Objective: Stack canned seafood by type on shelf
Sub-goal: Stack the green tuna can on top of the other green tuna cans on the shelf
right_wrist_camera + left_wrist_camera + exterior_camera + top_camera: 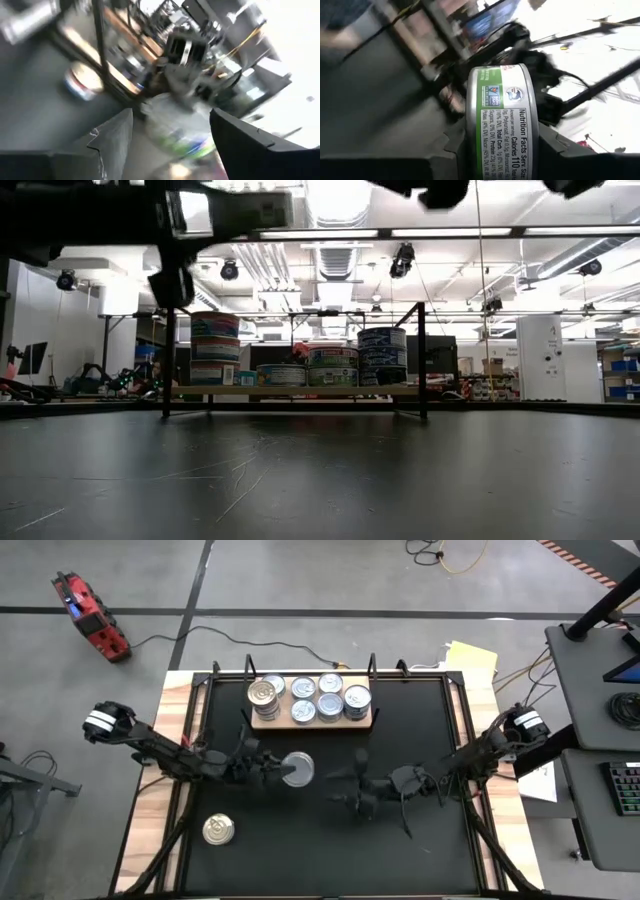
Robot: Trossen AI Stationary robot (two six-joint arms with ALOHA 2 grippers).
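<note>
The shelf (262, 723) is a light wooden board at the table's far middle. Several silver-topped tins (330, 706) and a gold-topped one (262, 693) rest on it, some stacked (215, 348). One gold-topped tin (218, 830) rests on its base on the black table at the near left. My left gripper (285, 772) is shut on a green-labelled tin (502, 125) over the table's middle. My right gripper (338, 788) stands open just to the right of that tin, nothing between its fingers (115, 140). My left gripper pinches the green-labelled tin between its two fingers, one finger (451, 150) at each flat end, so the labelled wall (520, 135) faces the wrist. The fingers come about level from the table's left. The tin is lifted clear of the table and tipped, a silver end (297, 770) slanting up.
A black metal frame (422, 360) with upright posts stands around the shelf. Wooden strips (150, 790) edge the black table on the left and right. Bare black table lies between the shelf and the near edge.
</note>
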